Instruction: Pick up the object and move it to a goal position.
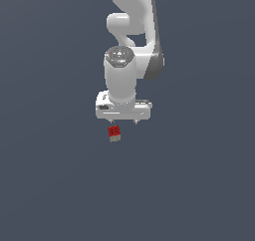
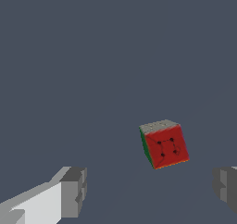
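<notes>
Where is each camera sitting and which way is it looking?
Exterior view: off the arm, placement not on record; it looks at the arm reaching toward it, the hand pointing down, the cube just below.
Wrist view: on the wrist, looking past the hand at the floor; both fingertips show, spread wide, with the cube beyond them, ungripped.
Shared: cube, hand, and plain dark floor.

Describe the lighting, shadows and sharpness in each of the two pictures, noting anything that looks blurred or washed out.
Exterior view: flat, even light on a plain grey ground, no cast shadow under the cube or gripper; the cube is small and coarse, its marks barely legible. Wrist view: the cube's red face and dark marks look clear, edges slightly soft; the fingers are shaded grey, no glare.
</notes>
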Robot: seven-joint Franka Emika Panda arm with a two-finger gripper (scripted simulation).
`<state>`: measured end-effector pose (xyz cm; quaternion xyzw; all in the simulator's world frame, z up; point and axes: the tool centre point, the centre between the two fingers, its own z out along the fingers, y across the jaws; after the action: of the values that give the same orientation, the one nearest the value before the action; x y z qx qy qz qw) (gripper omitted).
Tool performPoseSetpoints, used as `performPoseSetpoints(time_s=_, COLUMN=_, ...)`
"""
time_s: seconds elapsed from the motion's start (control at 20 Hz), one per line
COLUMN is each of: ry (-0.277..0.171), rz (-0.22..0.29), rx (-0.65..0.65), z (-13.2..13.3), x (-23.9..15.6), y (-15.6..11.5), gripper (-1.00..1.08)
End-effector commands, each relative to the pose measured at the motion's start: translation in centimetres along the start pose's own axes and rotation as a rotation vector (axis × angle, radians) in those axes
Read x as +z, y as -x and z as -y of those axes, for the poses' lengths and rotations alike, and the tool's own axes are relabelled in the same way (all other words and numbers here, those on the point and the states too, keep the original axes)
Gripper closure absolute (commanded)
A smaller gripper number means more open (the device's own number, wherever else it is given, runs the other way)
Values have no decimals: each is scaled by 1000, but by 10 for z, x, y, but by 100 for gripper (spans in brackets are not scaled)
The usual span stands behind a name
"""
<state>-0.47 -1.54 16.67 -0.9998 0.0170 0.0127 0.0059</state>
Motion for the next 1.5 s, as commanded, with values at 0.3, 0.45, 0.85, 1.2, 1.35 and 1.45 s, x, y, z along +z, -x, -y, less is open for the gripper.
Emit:
performPoseSetpoints(time_s=0.3, ry=-4, rz=-22, rx=10, z=-13, x=-12, y=-6, gripper=-92)
performPoseSetpoints(time_s=0.45, ry=-6, rz=-33, rx=15, z=-18, x=-17, y=-9, gripper=-92)
performPoseSetpoints(time_s=0.85, ry=-7, rz=-31, rx=33, z=-18, x=-15, y=-9, gripper=-92)
performPoseSetpoints(time_s=1.2, ry=-10, rz=-30, rx=116, z=-20, x=-8, y=-8, gripper=-92)
performPoseSetpoints(time_s=1.35, ry=-12, rz=-29, rx=172, z=-21, x=-3, y=-7, gripper=-92)
performPoseSetpoints(time_s=1.45, ry=-13, rz=-28, rx=216, z=-21, x=0, y=-6, gripper=-92)
